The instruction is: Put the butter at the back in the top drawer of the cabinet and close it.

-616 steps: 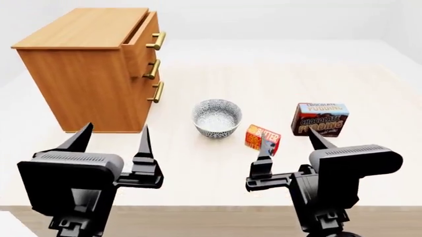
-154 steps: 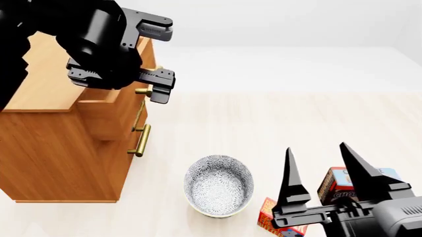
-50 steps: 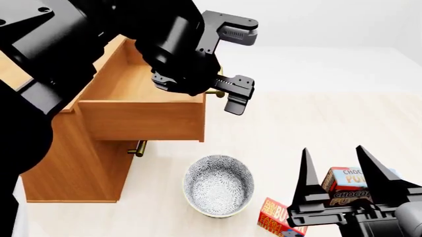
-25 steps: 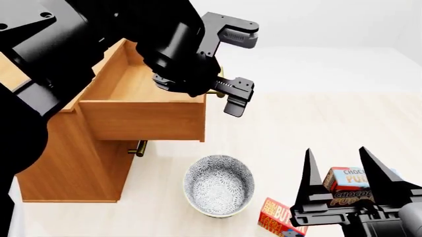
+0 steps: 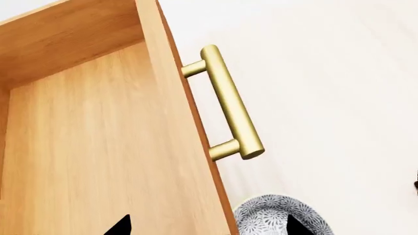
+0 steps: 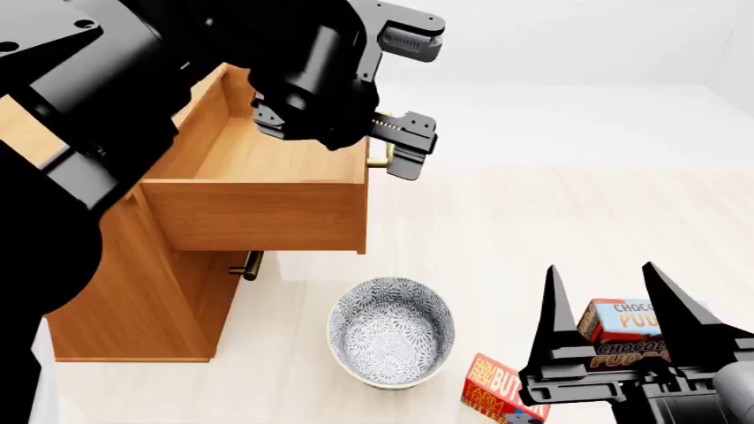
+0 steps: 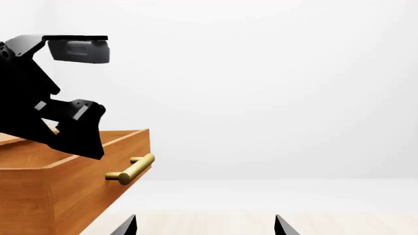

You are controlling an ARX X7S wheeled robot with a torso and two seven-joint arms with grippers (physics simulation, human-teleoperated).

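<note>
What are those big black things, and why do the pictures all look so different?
They are a robot's two arms, each ending in a claw called a gripper. One picture comes from a camera on the robot's head, looking down. The other two come from small cameras near each claw.

The left gripper is up by the handle of the top drawer, which is pulled open. Its claw is open and holds nothing.

The right gripper is also open and empty. Near it sit the butter box and a chocolate pudding box. A patterned bowl stands in front of the wooden cabinet.
</note>
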